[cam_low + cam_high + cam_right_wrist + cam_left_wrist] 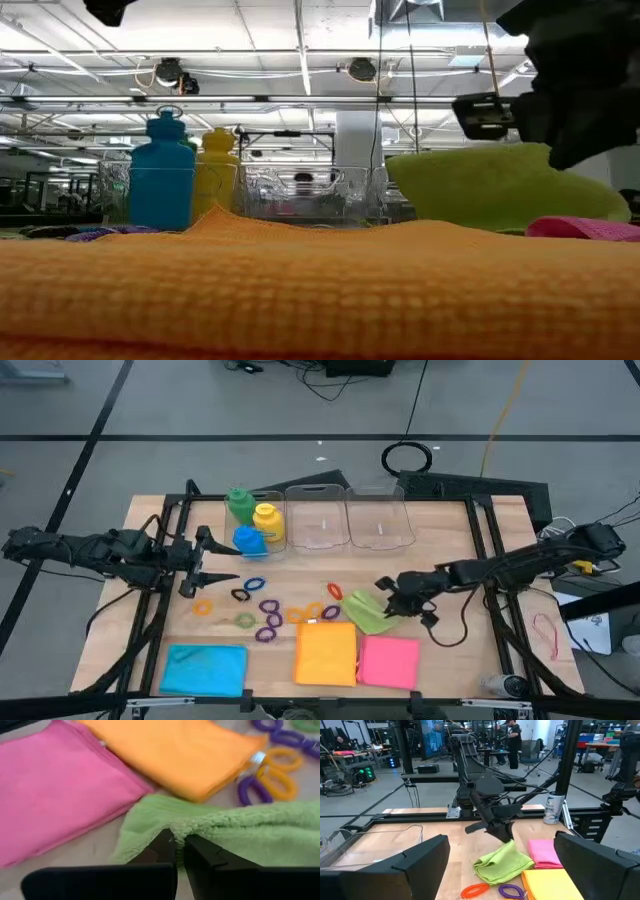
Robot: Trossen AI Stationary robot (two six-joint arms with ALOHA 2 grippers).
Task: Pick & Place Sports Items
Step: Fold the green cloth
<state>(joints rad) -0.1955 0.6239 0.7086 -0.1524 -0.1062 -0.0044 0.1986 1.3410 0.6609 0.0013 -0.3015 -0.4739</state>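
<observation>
Right gripper (384, 587) is sitting mid-table with fingers pinched closed on the edge of the folded green fuzzy cloth (368, 612); the right wrist view is showing both fingertips (167, 845) biting into the green pile. The cloth is lying just above the folded pink cloth (388, 661) and beside the folded orange cloth (325, 653), its lower corner overlapping the orange one's top right edge

Left gripper (222, 577) is hovering at the left of the table with jaws spread, gripping nothing, pointing toward the scatter of small purple, orange, yellow and green plastic rings (268, 612)

Folded blue cloth (204, 667) is lying at the front left, well apart from the others

Green plastic bottle (238, 503), yellow plastic bottle (267, 522) and blue plastic bottle (249, 540) are standing clustered at the back left, inside the leftmost of the three clear plastic rectangular bins (350, 517) on the wooden table (450, 650)
</observation>
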